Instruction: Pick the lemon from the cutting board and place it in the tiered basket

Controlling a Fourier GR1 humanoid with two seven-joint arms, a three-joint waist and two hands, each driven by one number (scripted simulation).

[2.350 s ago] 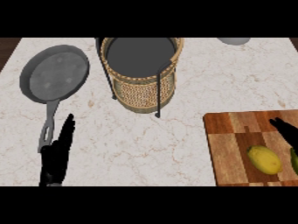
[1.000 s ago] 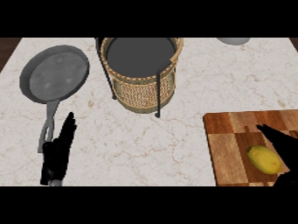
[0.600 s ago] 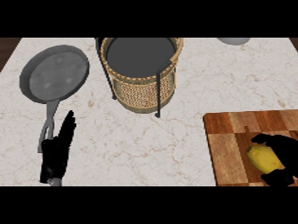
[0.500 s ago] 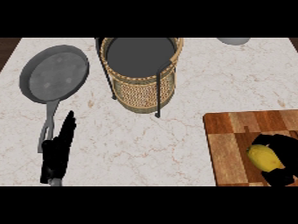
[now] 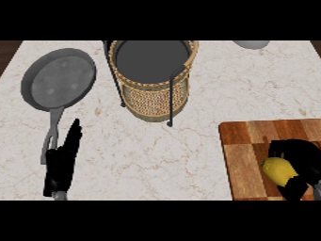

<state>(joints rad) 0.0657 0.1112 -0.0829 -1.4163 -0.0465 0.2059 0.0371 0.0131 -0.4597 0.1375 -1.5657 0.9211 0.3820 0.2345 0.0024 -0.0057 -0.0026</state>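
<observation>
Right hand [image 5: 307, 160], near right corner: black fingers curled over the lemon [image 5: 276, 170], thumb side underneath, so it is gripping the fruit. Only the lemon's left half shows yellow; the rest is hidden by the fingers. The heel of the hand is cut off by the lower edge.

The lemon is over the near right part of the cutting board [image 5: 250, 141]. Can't tell if it rests on the wood or is just off it. The board has striped wood blocks, and its near end and right side run out of view.

Left hand [image 5: 63, 160], near left: fingers straight and close together, pointing away, holding nothing. It lies just beside the tail of the pan's handle [image 5: 52, 134]. The overlap makes it unclear whether they touch.

Counter [image 5: 163, 155]: pale marble with thin brown veins.

Further back, centre: tiered basket [image 5: 154, 96] with woven wicker sides. The top tier reads as a dark grey disc inside the rim. Black wire legs [image 5: 171, 99] run down its front. The far rim is clipped at the top, and any lower tier is hidden by the upper one.

Back left: grey frying pan [image 5: 59, 80], round, with its handle running toward the left hand.

Far right at the top edge: a pale grey rounded thing [image 5: 252, 44], mostly cut off and hard to identify.
</observation>
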